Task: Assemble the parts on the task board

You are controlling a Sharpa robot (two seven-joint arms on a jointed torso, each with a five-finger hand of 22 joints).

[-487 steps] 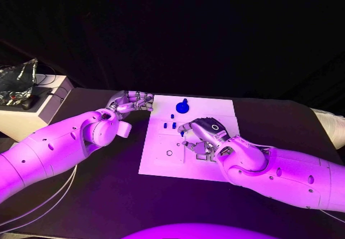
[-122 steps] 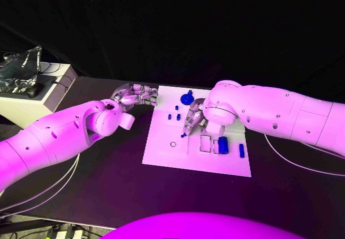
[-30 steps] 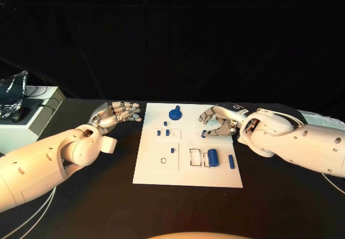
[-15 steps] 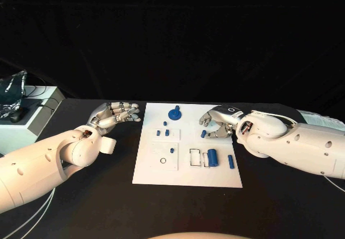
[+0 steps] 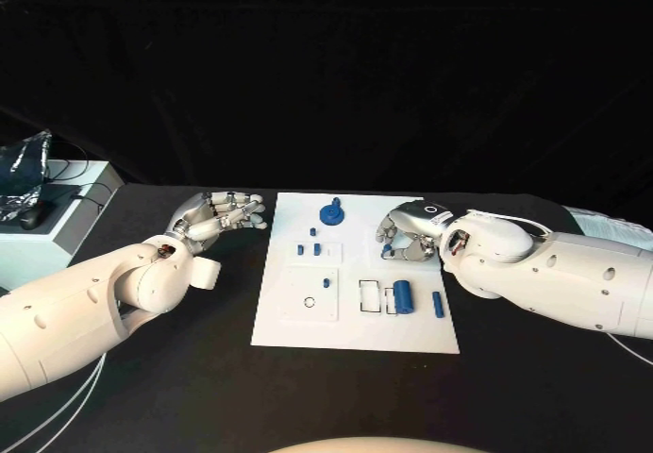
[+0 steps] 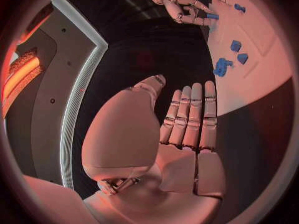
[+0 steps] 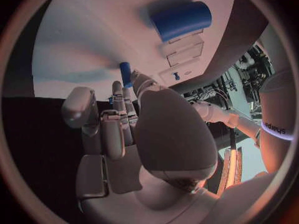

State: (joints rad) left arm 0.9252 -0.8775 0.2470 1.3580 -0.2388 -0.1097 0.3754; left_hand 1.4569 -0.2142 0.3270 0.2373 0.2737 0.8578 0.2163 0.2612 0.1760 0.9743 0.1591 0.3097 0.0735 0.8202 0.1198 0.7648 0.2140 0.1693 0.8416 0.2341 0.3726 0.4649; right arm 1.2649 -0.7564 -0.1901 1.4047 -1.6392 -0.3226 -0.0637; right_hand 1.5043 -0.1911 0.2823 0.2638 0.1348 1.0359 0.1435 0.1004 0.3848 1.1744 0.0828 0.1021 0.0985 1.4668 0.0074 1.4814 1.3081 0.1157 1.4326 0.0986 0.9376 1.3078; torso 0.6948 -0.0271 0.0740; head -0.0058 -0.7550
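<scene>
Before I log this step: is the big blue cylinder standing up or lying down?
Lying down. In the head view the cylinder lies on its side on the board, beside the rectangular slots, its long curved side facing up.

Board (image 5: 293, 330) at table (image 5: 163, 377) centre. Left hand (image 5: 218, 217): just off the board's left edge. Right hand (image 5: 409, 234): over the board's far right part. Peg (image 5: 388, 251): at the right fingertips. Cylinder (image 5: 402, 297), bar (image 5: 437, 304): on the board, nearward of those fingers. Knob (image 5: 331, 212): left of them.
</scene>
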